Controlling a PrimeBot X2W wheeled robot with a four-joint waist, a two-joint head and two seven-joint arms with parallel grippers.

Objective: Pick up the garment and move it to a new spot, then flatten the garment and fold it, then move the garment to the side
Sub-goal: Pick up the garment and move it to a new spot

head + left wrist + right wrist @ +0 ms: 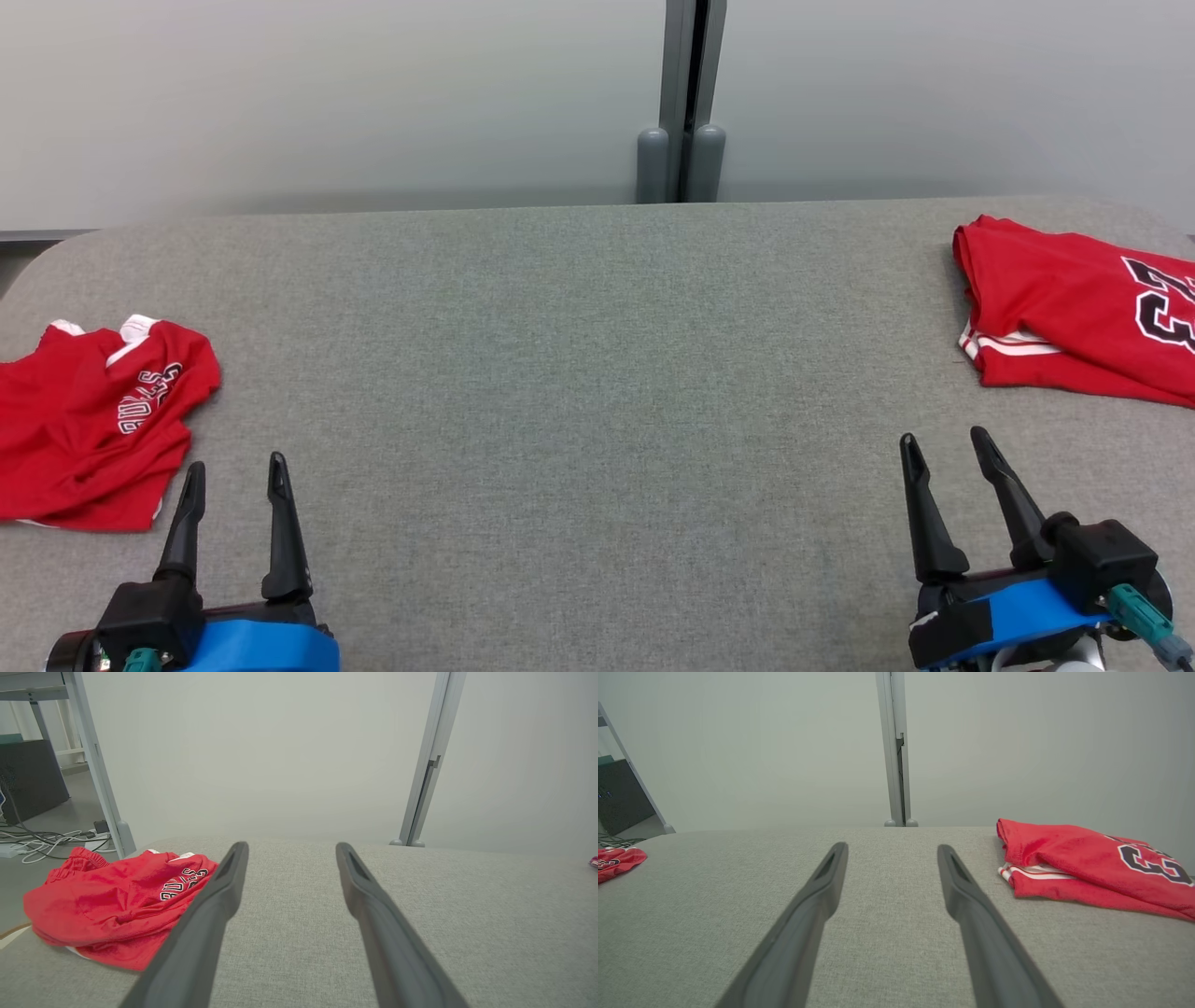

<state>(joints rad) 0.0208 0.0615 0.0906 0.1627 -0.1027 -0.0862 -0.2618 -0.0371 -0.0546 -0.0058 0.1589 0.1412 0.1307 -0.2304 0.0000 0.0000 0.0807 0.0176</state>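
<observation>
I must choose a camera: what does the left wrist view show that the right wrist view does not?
Left wrist view: the left gripper, open, and readable BULLS lettering on the crumpled red garment. Right wrist view: the right gripper, open, and the black number on the folded red jersey. Both: the grey table and that crumpled garment, small at the right wrist view's left edge.

Lab: partition panels (373, 93), floor cables (44, 839)

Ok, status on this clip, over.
Left gripper and right gripper open, empty, over table. Crumpled garment far left, untouched. Folded jersey far right. Nothing in the way.
</observation>
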